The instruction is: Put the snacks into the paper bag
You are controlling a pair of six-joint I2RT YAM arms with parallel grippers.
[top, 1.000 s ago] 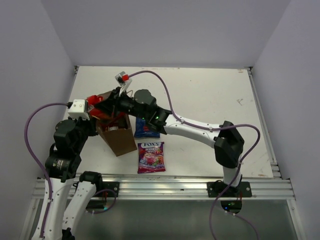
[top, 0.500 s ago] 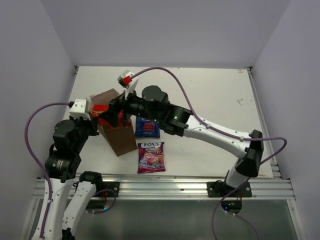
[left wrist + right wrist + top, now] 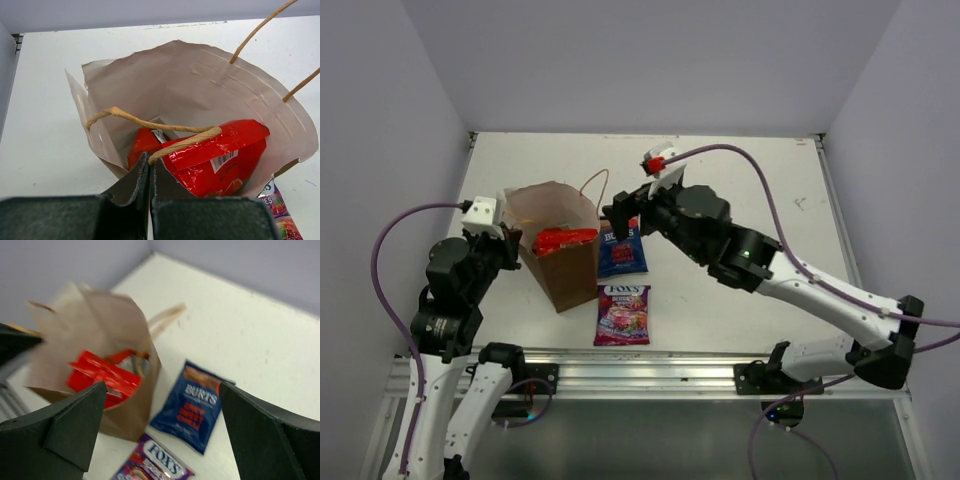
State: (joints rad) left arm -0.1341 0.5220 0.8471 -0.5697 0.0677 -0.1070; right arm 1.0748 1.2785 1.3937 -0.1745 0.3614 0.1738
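From above, your right gripper (image 3: 618, 218) hangs open just right of the paper bag (image 3: 565, 285); descend squarely on the Burts packet (image 3: 622, 255) beside it. Left wrist: your left gripper (image 3: 150, 164) is pinched on the string handle (image 3: 150, 125), with the red packet (image 3: 220, 160) inside, so hold the mouth steady. Right wrist: jaws wide, Fox's packet (image 3: 152, 467) at the bag's foot.

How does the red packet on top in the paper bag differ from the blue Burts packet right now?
The red packet sits inside the paper bag; the Burts packet lies outside on the table, beside the bag. The red packet is propped at a tilt near the bag's mouth; the Burts packet lies flat, label up. The red packet shows a barcode; the Burts packet its name. Both are glossy snack packets.
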